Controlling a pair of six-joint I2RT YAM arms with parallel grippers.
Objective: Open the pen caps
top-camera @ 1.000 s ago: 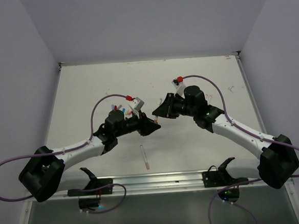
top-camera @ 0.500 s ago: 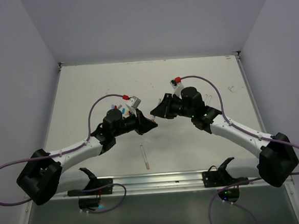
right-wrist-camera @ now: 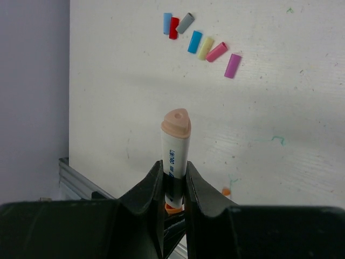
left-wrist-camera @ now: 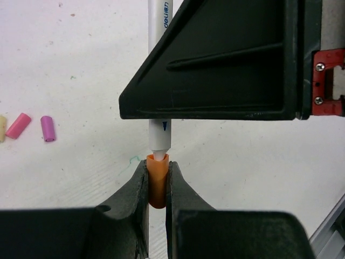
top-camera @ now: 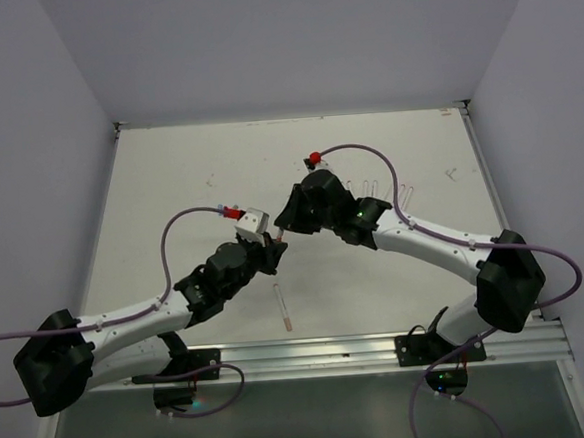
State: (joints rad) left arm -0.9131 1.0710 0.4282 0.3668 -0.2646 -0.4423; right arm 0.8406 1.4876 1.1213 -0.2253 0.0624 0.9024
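Left gripper [left-wrist-camera: 157, 186] pinches the orange cap [left-wrist-camera: 158, 166], held above mid-table. The pen [left-wrist-camera: 160, 137] looks light, stiff and slick, its cap probably snug. Right gripper [right-wrist-camera: 173, 178] clamps the barrel, a sound hold for a straight pull.

Left end effector [left-wrist-camera: 157, 178] and right end effector [right-wrist-camera: 173, 174] clamped, tips close.

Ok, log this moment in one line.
left jaws: shut on orange cap | right jaws: shut on pen | status: orange cap not yet off pen
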